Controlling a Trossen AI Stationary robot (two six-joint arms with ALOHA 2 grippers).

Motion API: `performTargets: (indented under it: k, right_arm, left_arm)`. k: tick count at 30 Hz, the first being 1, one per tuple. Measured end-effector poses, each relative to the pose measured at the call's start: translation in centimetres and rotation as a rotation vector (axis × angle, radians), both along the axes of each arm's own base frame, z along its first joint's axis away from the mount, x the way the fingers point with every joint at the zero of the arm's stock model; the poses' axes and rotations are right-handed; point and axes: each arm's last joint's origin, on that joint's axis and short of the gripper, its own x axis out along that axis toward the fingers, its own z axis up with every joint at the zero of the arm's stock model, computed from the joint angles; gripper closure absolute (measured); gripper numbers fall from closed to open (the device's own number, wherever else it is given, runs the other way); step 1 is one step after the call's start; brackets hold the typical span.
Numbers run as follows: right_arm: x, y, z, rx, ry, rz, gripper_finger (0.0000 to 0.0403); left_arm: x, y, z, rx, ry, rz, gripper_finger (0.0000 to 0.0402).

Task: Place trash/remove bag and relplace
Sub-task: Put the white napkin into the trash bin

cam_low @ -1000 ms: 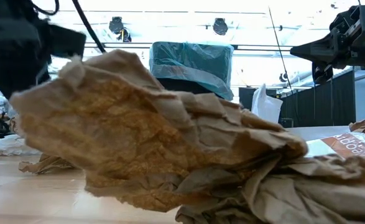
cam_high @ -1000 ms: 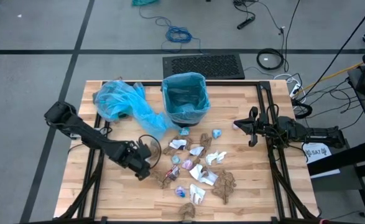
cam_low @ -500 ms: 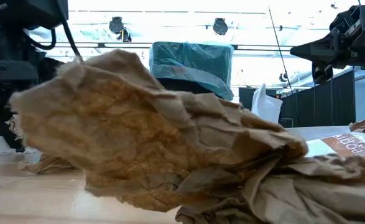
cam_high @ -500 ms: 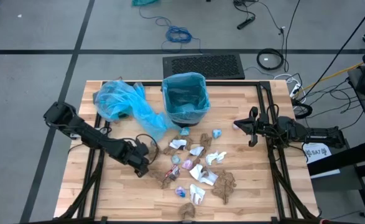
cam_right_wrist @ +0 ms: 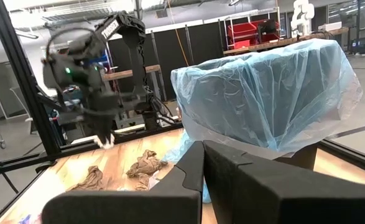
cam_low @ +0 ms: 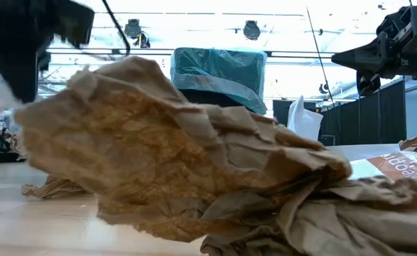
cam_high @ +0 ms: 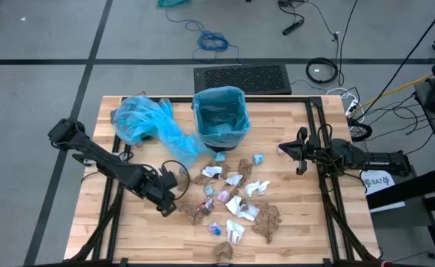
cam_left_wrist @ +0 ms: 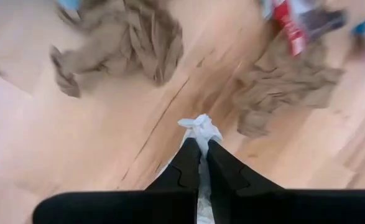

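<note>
Left gripper [cam_left_wrist: 200, 151] clenched on white paper wad [cam_left_wrist: 201, 126] | I judge it light, crushable; pinch holds at bunched edge | right gripper [cam_high: 301, 150] closed, parked right of bin [cam_high: 220, 116]

Only partial print is readable: "BODY"-like letters, upside down, on a red-and-white wrapper [cam_low: 400, 165] at 3 o'clock in the low view. A tag [cam_high: 378, 180] by the right arm reads roughly "SAY"; rest illegible.

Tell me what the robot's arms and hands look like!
Both arms are dark, nearly black, built from chunky jointed links. The left arm has a thin black cable looping near its wrist. The right arm is blocky too. Each hand ends in two flat black fingers with stepped, notched inner edges that taper to narrow tips. No markings show on them.
</note>
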Motion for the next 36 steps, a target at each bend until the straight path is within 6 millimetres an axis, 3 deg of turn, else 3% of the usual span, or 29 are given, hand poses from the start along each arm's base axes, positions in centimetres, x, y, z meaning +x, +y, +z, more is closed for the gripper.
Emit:
performTargets:
  k: [9, 18, 26, 36]
  right_arm:
    - [0.0, 0.0, 0.0, 0.0, -0.001, 0.0, 0.0403]
    - [0.0, 0.0, 0.0, 0.0, 0.0, 0.0, 0.0403]
    - [0.0, 0.0, 0.0, 0.0, 0.0, 0.0, 0.0403]
    - [0.0, 0.0, 0.0, 0.0, -0.001, 0.0, 0.0403]
  left_arm:
    - [-0.6, 1.2, 8.4, 0.11, -0.197, 0.0, 0.0389]
    - [0.7, 5.5, 14.0, 0.252, -0.396, -0.069, 0.039]
    - [3.8, 10.7, 16.1, 0.301, -0.558, -0.174, 0.0391]
    - [7.3, 16.4, 16.7, 0.402, -0.64, -0.218, 0.0378]
